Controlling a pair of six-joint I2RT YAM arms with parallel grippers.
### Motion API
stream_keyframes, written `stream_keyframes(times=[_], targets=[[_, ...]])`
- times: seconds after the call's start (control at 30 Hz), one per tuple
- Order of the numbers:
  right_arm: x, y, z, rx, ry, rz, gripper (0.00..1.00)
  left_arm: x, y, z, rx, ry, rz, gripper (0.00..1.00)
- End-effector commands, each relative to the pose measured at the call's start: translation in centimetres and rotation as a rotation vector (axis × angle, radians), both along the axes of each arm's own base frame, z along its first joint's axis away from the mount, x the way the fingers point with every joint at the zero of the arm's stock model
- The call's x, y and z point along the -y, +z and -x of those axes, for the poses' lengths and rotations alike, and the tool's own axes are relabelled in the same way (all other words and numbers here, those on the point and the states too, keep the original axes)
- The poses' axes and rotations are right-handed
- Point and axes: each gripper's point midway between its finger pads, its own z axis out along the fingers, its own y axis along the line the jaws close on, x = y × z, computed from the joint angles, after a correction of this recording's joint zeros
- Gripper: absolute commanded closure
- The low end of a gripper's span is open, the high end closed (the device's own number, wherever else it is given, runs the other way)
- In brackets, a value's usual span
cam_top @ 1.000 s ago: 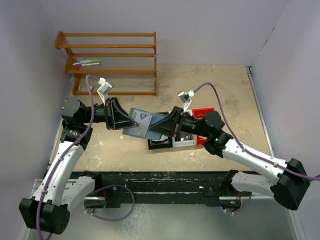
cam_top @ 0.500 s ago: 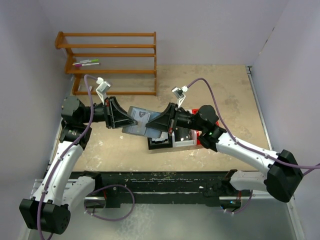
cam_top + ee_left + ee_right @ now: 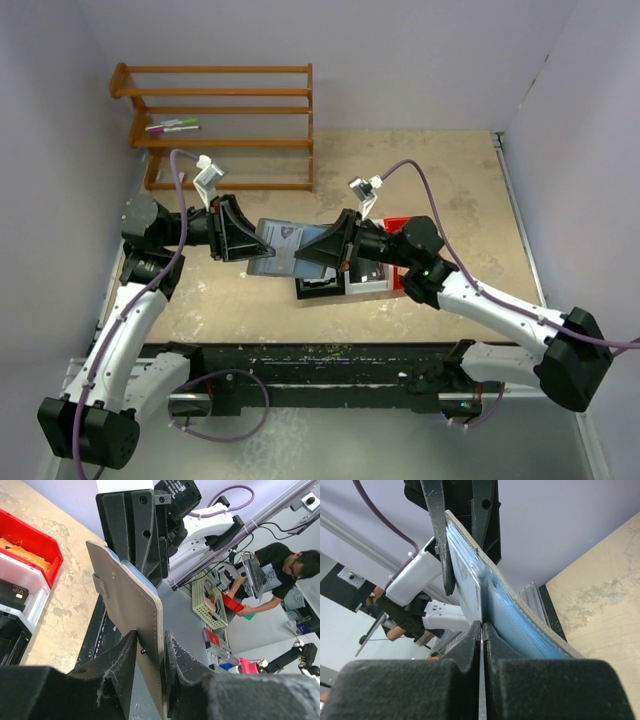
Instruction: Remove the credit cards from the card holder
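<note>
My left gripper [image 3: 258,244] is shut on the left edge of the blue-grey card holder [image 3: 283,247] and holds it above the table. In the left wrist view the holder [image 3: 129,597] stands edge-on between the jaws of that gripper [image 3: 150,641]. My right gripper [image 3: 322,256] is over the holder's right half. In the right wrist view it [image 3: 481,628] is shut on the thin edge of a pale silvery card [image 3: 468,587] that sits in the holder [image 3: 520,625]. A tan-gold card [image 3: 19,550] lies in the red bin and a black card [image 3: 10,591] in the white bin.
Three small bins stand under the right arm: black [image 3: 318,288], white [image 3: 366,277], red [image 3: 407,227]. A wooden rack [image 3: 225,120] with markers [image 3: 172,126] stands at the back left. Walls close in on the left and right.
The right arm moved only slightly, and its gripper closed. The left arm and the holder barely moved.
</note>
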Motion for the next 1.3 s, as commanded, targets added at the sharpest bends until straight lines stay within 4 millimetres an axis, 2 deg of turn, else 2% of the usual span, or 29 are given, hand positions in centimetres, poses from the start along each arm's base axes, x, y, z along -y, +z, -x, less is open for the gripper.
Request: stream_keyframes(times=[0.0, 0.17, 0.43, 0.6, 0.67, 0.7, 0.73, 0.8, 0.9, 1.03, 1.27], targets=[[1.0, 2.5, 0.1, 0.060, -0.043, -0.078, 1.00, -0.1, 1.4, 1.6, 0.076, -0.043, 0.011, 0.70], [1.4, 2.3, 0.2, 0.059, -0.050, -0.077, 1.00, -0.1, 1.4, 1.5, 0.071, -0.041, 0.012, 0.77], [2.1, 1.6, 0.5, 0.054, -0.064, -0.062, 1.00, -0.1, 1.7, 1.4, 0.078, -0.035, 0.015, 0.81], [1.7, 2.0, 0.5, 0.066, -0.049, -0.064, 1.00, 0.0, 1.6, 1.1, 0.073, -0.026, 0.017, 0.89], [1.5, 2.3, 0.7, 0.068, -0.029, -0.076, 0.78, 0.0, 1.5, 1.0, 0.071, -0.022, 0.018, 0.93], [1.5, 2.5, 0.7, 0.068, -0.023, -0.083, 0.71, 0.0, 1.6, 1.0, 0.072, -0.019, 0.019, 0.94], [1.4, 2.7, 0.6, 0.068, -0.020, -0.094, 0.67, 0.0, 1.6, 0.9, 0.071, -0.016, 0.020, 0.94], [1.2, 3.0, 0.5, 0.063, -0.017, -0.105, 0.65, 0.0, 1.6, 0.9, 0.072, -0.016, 0.020, 0.95], [1.0, 3.2, 0.4, 0.055, -0.010, -0.128, 0.73, 0.0, 1.7, 0.9, 0.073, -0.018, 0.019, 0.95], [1.4, 3.4, 0.5, 0.056, -0.016, -0.137, 0.99, 0.0, 1.5, 0.7, 0.079, -0.009, 0.011, 0.96], [5.1, 1.3, -0.4, 0.028, -0.095, -0.085, 1.00, 0.1, 1.1, -0.2, 0.079, 0.020, -0.023, 0.97]])
